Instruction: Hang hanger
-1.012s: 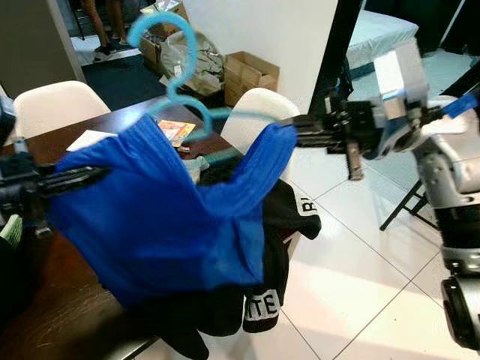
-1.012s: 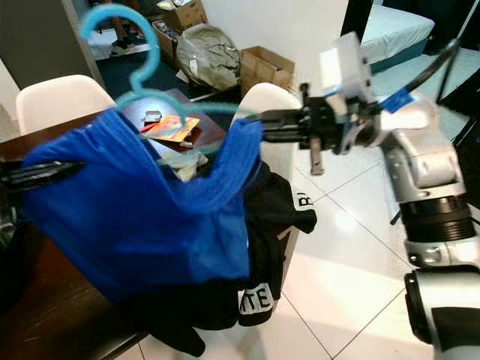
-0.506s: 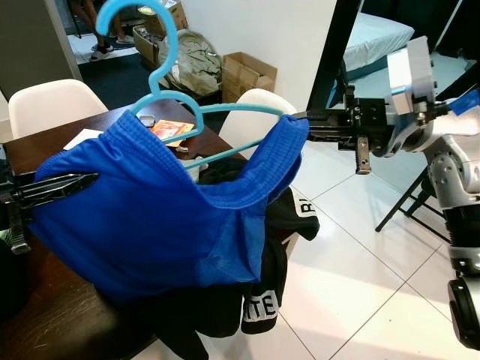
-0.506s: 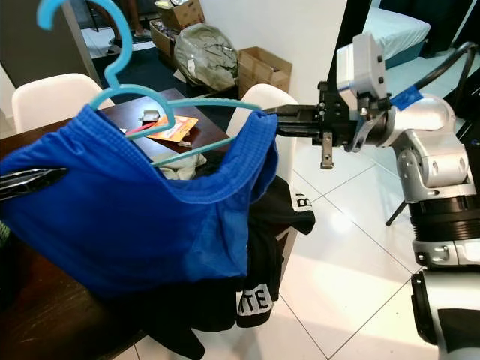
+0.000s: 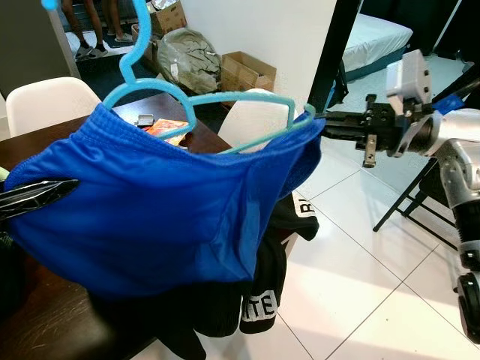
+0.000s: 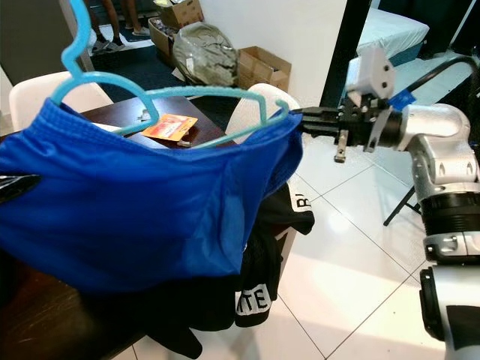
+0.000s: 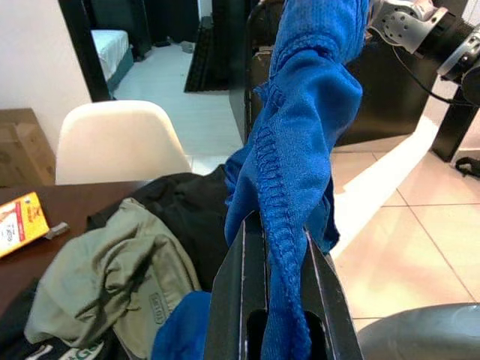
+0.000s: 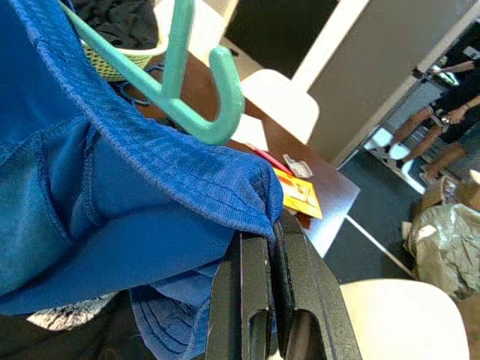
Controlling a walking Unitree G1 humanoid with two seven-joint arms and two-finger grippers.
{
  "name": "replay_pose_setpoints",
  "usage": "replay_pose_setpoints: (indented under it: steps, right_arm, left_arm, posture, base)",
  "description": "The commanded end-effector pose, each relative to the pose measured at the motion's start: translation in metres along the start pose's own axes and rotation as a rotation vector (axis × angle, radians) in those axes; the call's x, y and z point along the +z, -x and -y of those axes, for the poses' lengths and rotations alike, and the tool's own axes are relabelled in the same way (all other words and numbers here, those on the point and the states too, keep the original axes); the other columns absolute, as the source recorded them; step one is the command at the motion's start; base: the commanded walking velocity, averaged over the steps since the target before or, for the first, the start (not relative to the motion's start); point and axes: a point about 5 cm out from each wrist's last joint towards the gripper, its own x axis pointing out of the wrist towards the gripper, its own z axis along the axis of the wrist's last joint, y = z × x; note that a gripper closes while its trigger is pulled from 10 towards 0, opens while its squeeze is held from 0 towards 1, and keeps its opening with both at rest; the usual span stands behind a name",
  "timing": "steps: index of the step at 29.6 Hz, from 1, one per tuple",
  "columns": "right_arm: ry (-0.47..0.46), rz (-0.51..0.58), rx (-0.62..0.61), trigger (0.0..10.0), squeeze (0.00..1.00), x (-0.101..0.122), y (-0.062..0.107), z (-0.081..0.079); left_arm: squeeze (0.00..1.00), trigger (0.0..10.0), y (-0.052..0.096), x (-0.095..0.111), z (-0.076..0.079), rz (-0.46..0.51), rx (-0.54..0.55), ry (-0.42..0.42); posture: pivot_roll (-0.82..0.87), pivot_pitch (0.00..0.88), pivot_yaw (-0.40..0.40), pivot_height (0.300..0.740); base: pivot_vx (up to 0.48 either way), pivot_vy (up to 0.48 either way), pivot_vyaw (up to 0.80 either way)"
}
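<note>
Blue shorts (image 5: 157, 210) hang stretched between both arms in the left eye view, waistband pulled wide so the teal hanger (image 5: 202, 105) can sit inside it; the right gripper (image 5: 324, 118) pinches one end. Right eye view: the hanger's hook rises above the dark table (image 6: 45, 319), over a heap of black clothes (image 6: 255, 247). Left wrist view: the left gripper (image 7: 271, 247) is clenched on the waistband. Right wrist view: fingers (image 8: 255, 292) clamp blue fabric just beside the hanger's tip.

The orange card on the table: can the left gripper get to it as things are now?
Probably not. The left gripper is shut on the blue shorts, stretched between it and the right gripper, and they hang before the orange card.
</note>
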Motion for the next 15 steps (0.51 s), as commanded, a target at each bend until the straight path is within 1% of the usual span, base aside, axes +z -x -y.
replay_pose_setpoints:
  steps: [1,4,9,15]
  right_arm:
    - [0.013,0.028,-0.027,0.0,0.00,0.006,0.003,0.005]
    - [0.018,0.055,-0.026,0.0,0.00,0.010,0.003,0.007]
    - [0.033,0.068,-0.024,0.0,0.00,0.015,0.005,0.012]
    - [0.040,0.071,-0.003,0.0,0.00,0.020,0.011,0.014]
  left_arm:
    - [0.00,10.0,-0.002,0.002,0.009,-0.017,-0.051,0.002]
    - [0.00,10.0,-0.003,-0.001,0.013,-0.029,-0.072,0.021]
    - [0.00,10.0,-0.004,-0.003,0.014,-0.049,-0.078,0.027]
    - [0.00,10.0,0.001,0.000,0.010,-0.046,-0.025,-0.001]
  posture:
    - [0.07,0.066,-0.075,0.740]
    - [0.07,0.066,-0.075,0.740]
    - [0.07,0.066,-0.078,0.740]
    - [0.07,0.069,-0.079,0.740]
  base:
    - [0.000,0.000,0.00]
    - [0.000,0.000,0.00]
    - [0.000,0.000,0.00]
    - [0.000,0.000,0.00]
